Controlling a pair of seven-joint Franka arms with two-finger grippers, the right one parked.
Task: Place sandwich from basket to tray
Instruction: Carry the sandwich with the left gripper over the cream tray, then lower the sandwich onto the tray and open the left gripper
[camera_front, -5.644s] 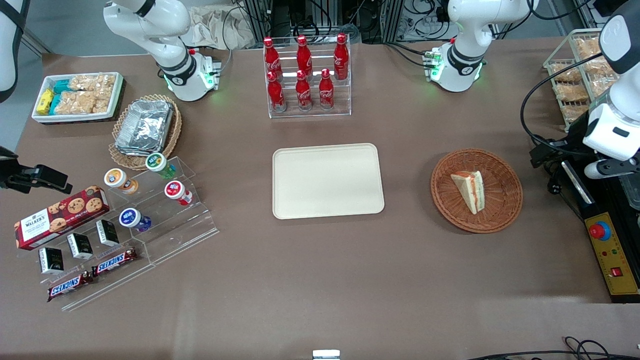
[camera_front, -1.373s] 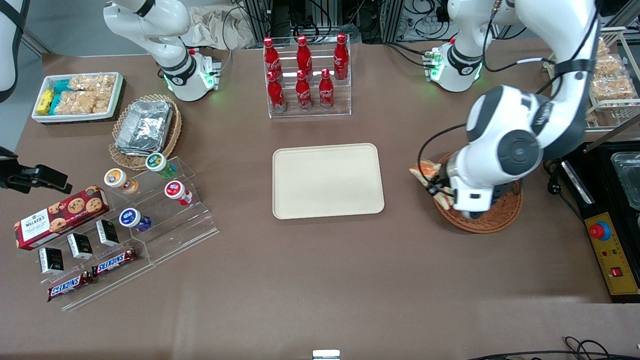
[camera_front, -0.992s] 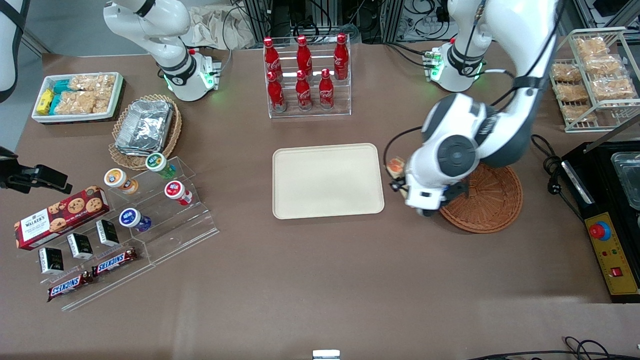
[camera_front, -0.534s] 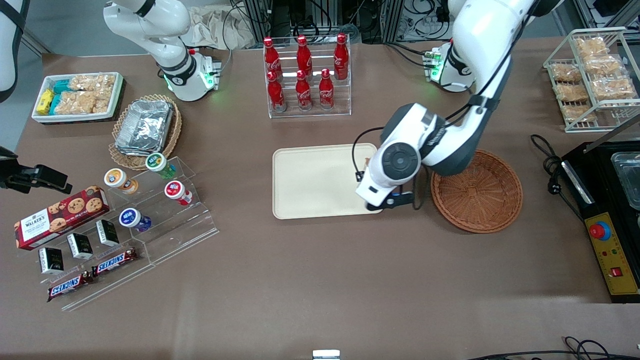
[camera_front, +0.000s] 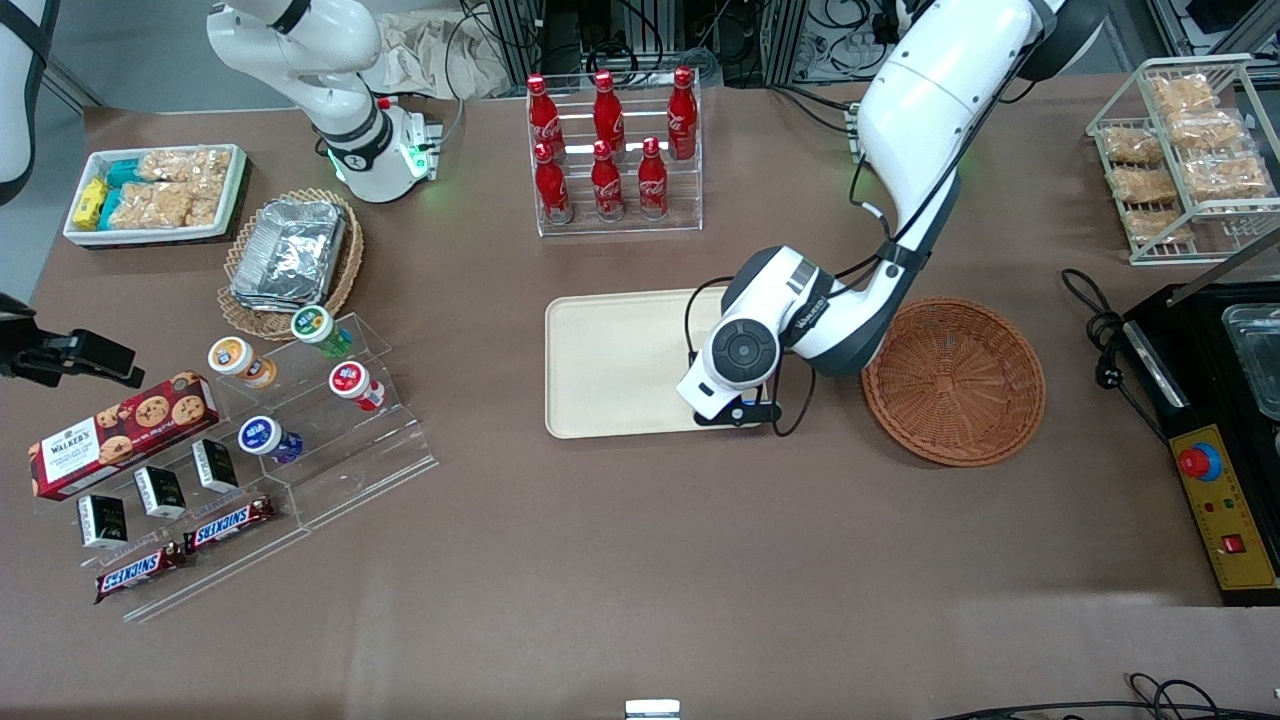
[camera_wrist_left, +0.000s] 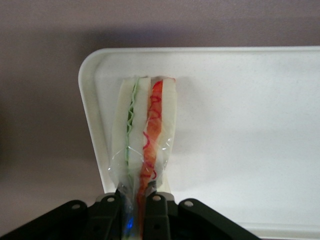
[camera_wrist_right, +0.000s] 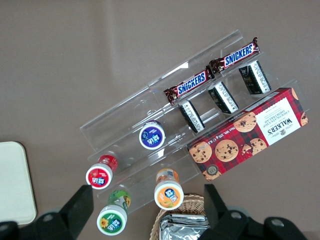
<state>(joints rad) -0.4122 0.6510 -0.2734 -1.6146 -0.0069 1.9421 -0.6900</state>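
My left gripper (camera_wrist_left: 136, 198) is shut on the sandwich (camera_wrist_left: 145, 125), a wrapped wedge of white bread with green and orange-red filling layers. It holds the sandwich over the cream-beige tray (camera_wrist_left: 240, 125), close to one rounded corner; I cannot tell whether the sandwich touches the tray. In the front view the gripper (camera_front: 735, 398) is over the tray's (camera_front: 620, 360) end nearest the basket, and the wrist hides the sandwich. The reddish-brown wicker basket (camera_front: 953, 380) lies beside the tray, toward the working arm's end, with nothing in it.
A rack of red cola bottles (camera_front: 612, 150) stands farther from the camera than the tray. Toward the parked arm's end are a tan basket with foil containers (camera_front: 290, 260), an acrylic stand with cups and snacks (camera_front: 300, 400) and a white bin (camera_front: 155, 190). A wire rack (camera_front: 1190, 150) and a black control box (camera_front: 1225, 500) stand at the working arm's end.
The left arm has lifted the sandwich out of the basket and carried it sideways to over the tray's end. The basket now holds nothing.
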